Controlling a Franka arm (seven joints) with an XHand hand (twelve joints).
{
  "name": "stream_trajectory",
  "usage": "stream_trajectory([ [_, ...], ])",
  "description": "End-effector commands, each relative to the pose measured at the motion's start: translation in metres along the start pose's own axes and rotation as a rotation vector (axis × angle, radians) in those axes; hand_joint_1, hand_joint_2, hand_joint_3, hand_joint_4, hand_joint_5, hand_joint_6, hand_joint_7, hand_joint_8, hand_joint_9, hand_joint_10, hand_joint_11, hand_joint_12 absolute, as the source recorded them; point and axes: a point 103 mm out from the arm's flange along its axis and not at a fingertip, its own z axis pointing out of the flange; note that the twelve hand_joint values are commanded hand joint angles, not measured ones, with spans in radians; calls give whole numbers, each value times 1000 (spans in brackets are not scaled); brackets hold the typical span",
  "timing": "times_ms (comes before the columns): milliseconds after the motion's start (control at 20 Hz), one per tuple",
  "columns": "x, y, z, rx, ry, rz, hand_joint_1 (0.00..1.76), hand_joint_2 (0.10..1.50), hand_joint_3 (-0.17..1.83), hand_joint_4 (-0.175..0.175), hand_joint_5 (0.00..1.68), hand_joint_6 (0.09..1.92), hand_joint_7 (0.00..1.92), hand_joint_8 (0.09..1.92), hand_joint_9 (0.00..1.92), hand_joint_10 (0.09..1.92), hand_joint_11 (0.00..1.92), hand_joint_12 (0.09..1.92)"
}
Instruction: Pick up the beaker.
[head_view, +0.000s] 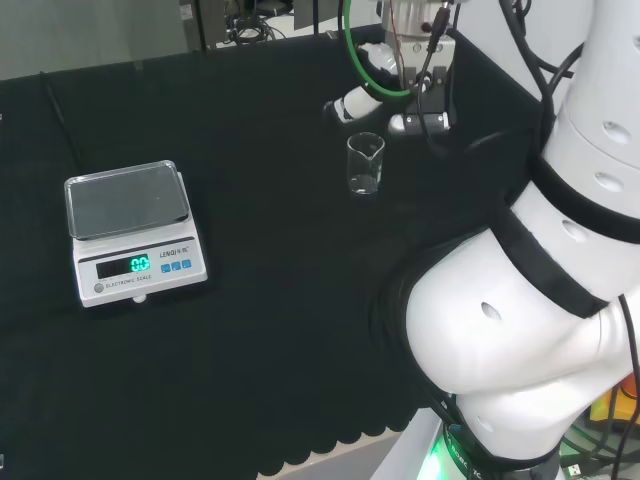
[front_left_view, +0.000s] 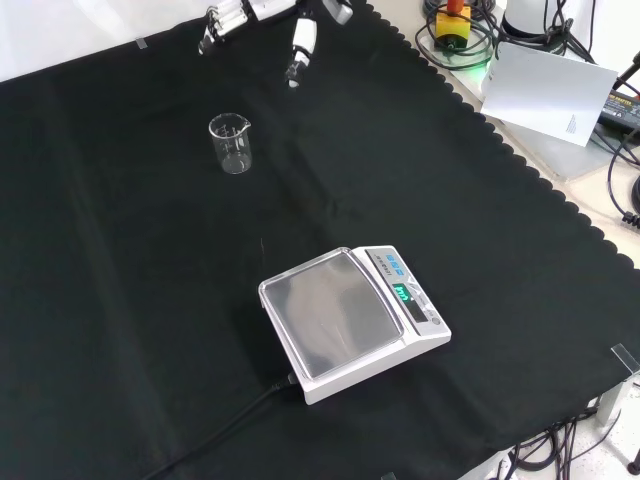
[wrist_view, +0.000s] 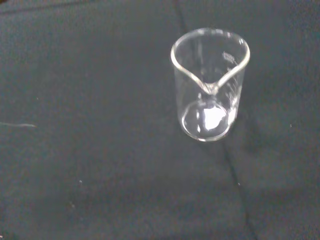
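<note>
Beaker (head_view: 365, 164) is standing upright on the black cloth (head_view: 250, 330) of the bench, mouth up, nothing touching it. Clear glass, small, straight walls, rolled rim w/ a pour spout. Wrist view is showing it close up (wrist_view: 210, 85): spout is facing the cam, round base is glaring white, faint graduation marks on the wall, too small to read. Looks empty as far as I'm seeing, but clear glass, so not 100% on that.

In front view the beaker (front_left_view: 231, 143) is sitting upper left of centre, well apart from the scale (front_left_view: 350, 320). In head view the scale (head_view: 132, 232) is off to the left w/ its display lit green, cable running off it.

My hand (head_view: 400, 85) is hovering above and just behind the beaker in head view, not touching it. My fingers (front_left_view: 300, 45) are hanging relaxed, spread and pointing down toward the cloth in front view, gripping nothing. Gap btwn fingertips and beaker rim is plain in both views.

Hard to make out: top of the hand is getting cut off by the frame edge in both head and front views, so palm is mostly hidden. In head view a green cable loop (head_view: 362, 62) and black wrist parts are crossing in front of the hand, and the arm's big white links (head_view: 530, 310) are blocking the bench's right side.
</note>
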Motion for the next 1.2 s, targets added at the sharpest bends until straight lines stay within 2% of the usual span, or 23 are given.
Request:
stream_trajectory([
  [50, -3, 47, 42, 50, 71, -4, 530, 696, 159, -14, 80, 87, 0, 539, 0, 721, 0, 1051],
  [450, 0, 75, 70, 100, 74, -11, 530, 697, 156, -13, 78, 87, 0, 533, 0, 717, 0, 1044],
  [950, -31, 98, 85, 127, 57, 34, 529, 698, 152, -13, 75, 87, 0, 528, 0, 715, 0, 1037],
  [1200, -35, 104, 105, 161, 64, 45, 529, 699, 150, -13, 75, 87, 0, 526, 0, 715, 0, 1035],
])
